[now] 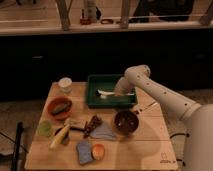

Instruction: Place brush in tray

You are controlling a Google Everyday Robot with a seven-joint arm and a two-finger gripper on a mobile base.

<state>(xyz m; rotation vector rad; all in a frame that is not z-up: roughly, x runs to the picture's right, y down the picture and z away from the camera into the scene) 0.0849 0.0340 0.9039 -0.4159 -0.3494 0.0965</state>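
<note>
Camera view: gripper (120,93) hangs low over the tray (111,102), at its right side; its grasp cannot be told. Just left of it, the brush (106,93) lies inside the tray.

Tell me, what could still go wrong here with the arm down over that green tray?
1. The end effector hangs low over the tray, right at the brush. Lifting away could drag the brush along or flick it out.
2. The arm reaches over the table's crowded right side; a wide swing back might clip the maroon bowl or the thin metal utensil beside it.
</note>
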